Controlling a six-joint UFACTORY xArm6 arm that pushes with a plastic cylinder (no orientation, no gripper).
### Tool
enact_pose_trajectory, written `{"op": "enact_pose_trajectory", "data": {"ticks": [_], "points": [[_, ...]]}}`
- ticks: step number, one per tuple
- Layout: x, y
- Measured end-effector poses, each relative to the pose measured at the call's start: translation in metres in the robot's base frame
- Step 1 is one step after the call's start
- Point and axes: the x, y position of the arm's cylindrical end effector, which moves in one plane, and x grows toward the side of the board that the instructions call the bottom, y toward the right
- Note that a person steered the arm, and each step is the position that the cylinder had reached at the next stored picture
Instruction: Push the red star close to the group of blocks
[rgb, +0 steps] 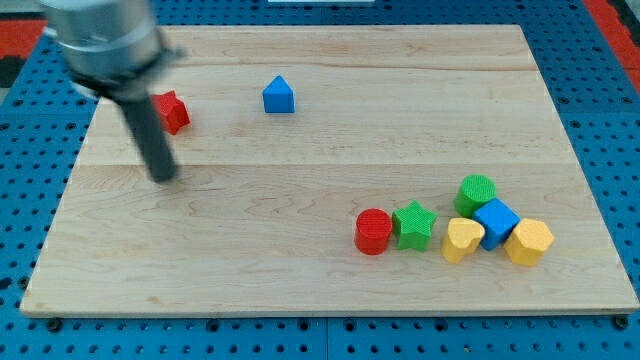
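The red star lies near the board's upper left, partly hidden behind my rod. My tip is moving over the board just below the star and slightly to its left, apart from it. The group of blocks sits at the lower right: a red cylinder, a green star, a yellow heart, a blue cube, a green cylinder and a yellow block.
A blue triangular block stands alone near the top, right of the red star. The wooden board lies on a blue pegboard surface. The arm's grey body fills the upper left corner.
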Motion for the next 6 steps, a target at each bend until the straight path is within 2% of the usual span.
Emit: {"op": "enact_pose_trajectory", "data": {"ticks": [1, 2, 3, 4, 5, 6], "points": [[-0.066, -0.077], [-0.083, 0.020], [-0.042, 0.143], [0.010, 0.226], [0.035, 0.297], [0.001, 0.267]]}}
